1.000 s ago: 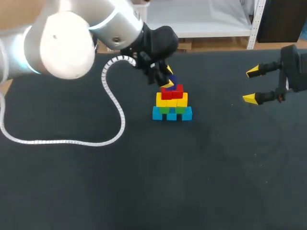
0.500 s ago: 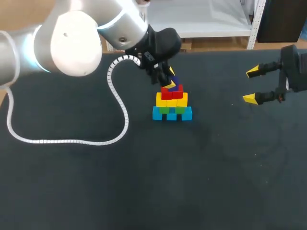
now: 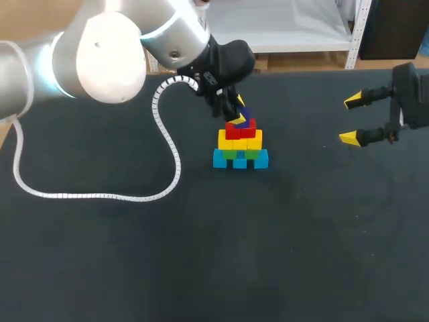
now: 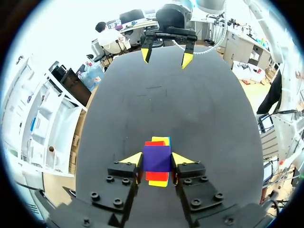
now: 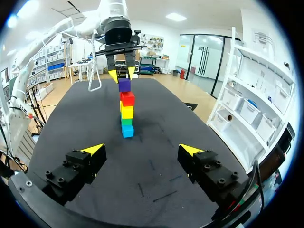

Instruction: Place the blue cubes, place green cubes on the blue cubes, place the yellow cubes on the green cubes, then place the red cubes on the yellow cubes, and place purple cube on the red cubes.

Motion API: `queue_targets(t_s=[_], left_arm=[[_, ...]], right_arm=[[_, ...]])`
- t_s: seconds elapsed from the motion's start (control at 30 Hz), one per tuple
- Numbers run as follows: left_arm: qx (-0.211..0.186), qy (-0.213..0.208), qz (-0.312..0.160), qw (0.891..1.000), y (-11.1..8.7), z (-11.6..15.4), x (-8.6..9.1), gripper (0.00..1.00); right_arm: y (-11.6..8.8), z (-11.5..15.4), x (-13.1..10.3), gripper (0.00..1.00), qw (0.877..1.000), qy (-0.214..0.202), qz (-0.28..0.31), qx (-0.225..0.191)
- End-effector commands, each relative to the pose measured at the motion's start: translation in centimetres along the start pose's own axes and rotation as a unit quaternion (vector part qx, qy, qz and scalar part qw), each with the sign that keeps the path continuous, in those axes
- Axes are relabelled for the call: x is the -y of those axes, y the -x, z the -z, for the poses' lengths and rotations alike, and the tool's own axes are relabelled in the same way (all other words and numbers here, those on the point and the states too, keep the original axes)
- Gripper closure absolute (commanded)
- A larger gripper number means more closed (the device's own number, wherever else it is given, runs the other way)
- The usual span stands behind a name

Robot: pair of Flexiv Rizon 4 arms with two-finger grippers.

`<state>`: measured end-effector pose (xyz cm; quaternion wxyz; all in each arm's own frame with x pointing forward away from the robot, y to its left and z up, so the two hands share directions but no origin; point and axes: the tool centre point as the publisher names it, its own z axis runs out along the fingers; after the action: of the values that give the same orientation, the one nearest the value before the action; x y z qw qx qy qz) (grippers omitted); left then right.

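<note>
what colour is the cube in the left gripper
Purple. The cube in the left gripper shows best in the left wrist view.

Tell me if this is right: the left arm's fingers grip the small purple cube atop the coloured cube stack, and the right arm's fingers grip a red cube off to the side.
Not quite. The right arm's fingers, off to the side, are open and empty, as the right wrist view shows. The left arm's fingers do grip the small purple cube atop the coloured cube stack.
</note>
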<state>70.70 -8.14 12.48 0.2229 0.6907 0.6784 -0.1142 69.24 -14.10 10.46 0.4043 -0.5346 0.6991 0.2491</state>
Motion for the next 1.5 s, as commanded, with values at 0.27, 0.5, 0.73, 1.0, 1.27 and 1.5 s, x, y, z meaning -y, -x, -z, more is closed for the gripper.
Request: queue_targets(t_s=[0.27, 0.5, 0.73, 1.0, 1.27, 1.5], left_arm=[[0.002, -0.003, 0.000, 1.000, 0.02, -0.16, -0.31, 1.00], [0.000, -0.002, 0.000, 1.000, -0.08, -0.11, -0.23, 1.00], [-0.001, -0.003, 0.001, 1.000, -0.15, -0.14, -0.21, 1.00], [-0.002, -0.003, 0.001, 1.000, -0.24, -0.14, -0.32, 0.80], [-0.004, -0.003, -0.001, 1.000, -0.25, -0.14, -0.41, 0.69], [-0.004, -0.004, -0.001, 1.000, -0.28, -0.22, -0.52, 0.64]], right_arm=[[-0.03, -0.06, 0.03, 0.00, 1.000, 0.000, 0.000, 0.001], [-0.03, -0.06, 0.03, 0.00, 1.000, 0.000, 0.000, 0.001], [-0.03, -0.06, 0.03, 0.00, 1.000, 0.000, 0.000, 0.001], [-0.03, -0.06, 0.03, 0.00, 1.000, 0.000, 0.000, 0.001], [-0.03, -0.06, 0.03, 0.00, 1.000, 0.000, 0.000, 0.001], [-0.03, -0.06, 0.03, 0.00, 1.000, 0.000, 0.000, 0.001]])
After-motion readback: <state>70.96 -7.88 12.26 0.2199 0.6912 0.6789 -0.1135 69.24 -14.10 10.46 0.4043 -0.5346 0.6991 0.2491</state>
